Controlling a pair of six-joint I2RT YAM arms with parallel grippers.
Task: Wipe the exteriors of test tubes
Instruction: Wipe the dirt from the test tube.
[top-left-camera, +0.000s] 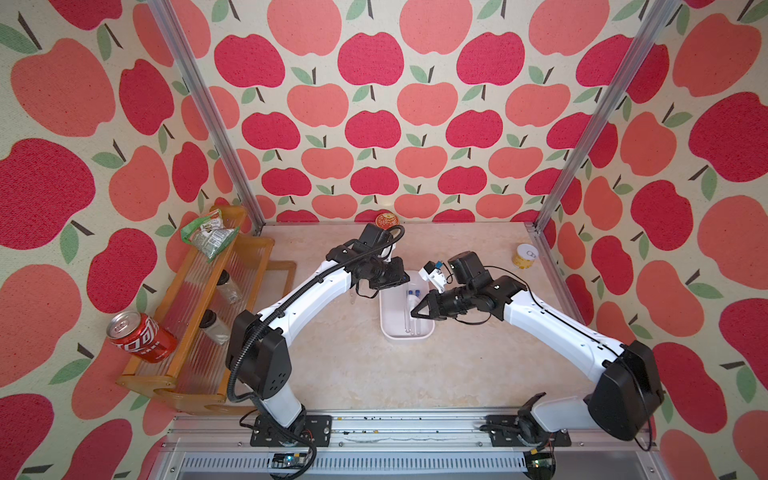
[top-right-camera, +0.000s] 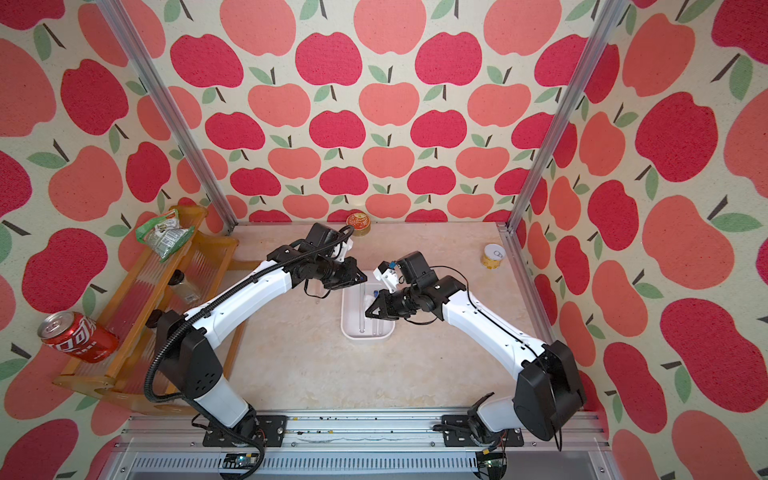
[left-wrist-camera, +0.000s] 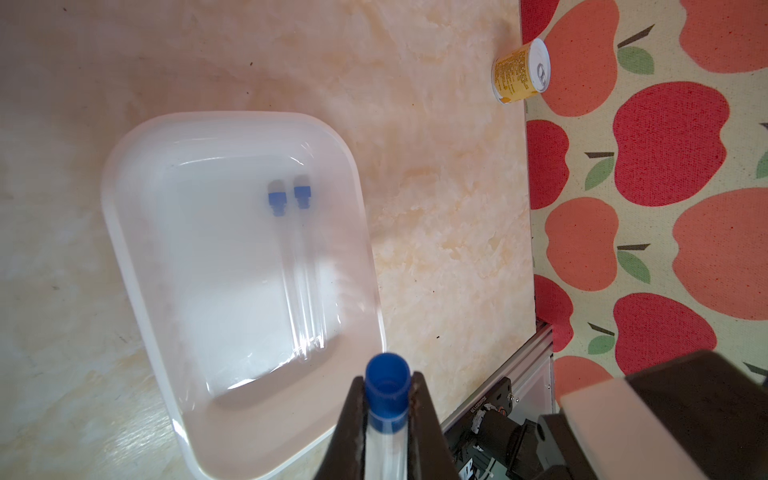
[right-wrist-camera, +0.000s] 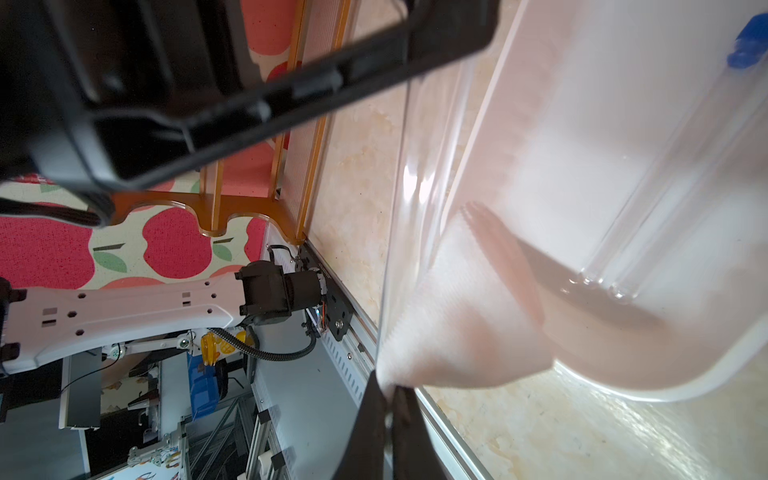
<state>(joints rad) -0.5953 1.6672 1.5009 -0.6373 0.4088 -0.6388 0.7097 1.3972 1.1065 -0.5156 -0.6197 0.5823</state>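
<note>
Wiping step in hand, by my reading: left gripper (left-wrist-camera: 387, 380) clamped on a capped test tube (left-wrist-camera: 384, 440), a slick clear cylinder with a blue plastic cap, held above the white tray (left-wrist-camera: 137, 257). Two more tubes (left-wrist-camera: 305, 282) lie side by side in that glossy, round-cornered tray, mid-table. Right gripper (right-wrist-camera: 386, 388) pinched shut on a soft, napped white cloth (right-wrist-camera: 465, 324); next it needs to draw the cloth along the tube wall without levering the tube loose.

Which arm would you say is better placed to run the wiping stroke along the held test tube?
Right, probably. The right gripper is shut on the white cloth, which lies by the held test tube; the left gripper is shut on that tube at its blue cap, so it can only steady it.
</note>
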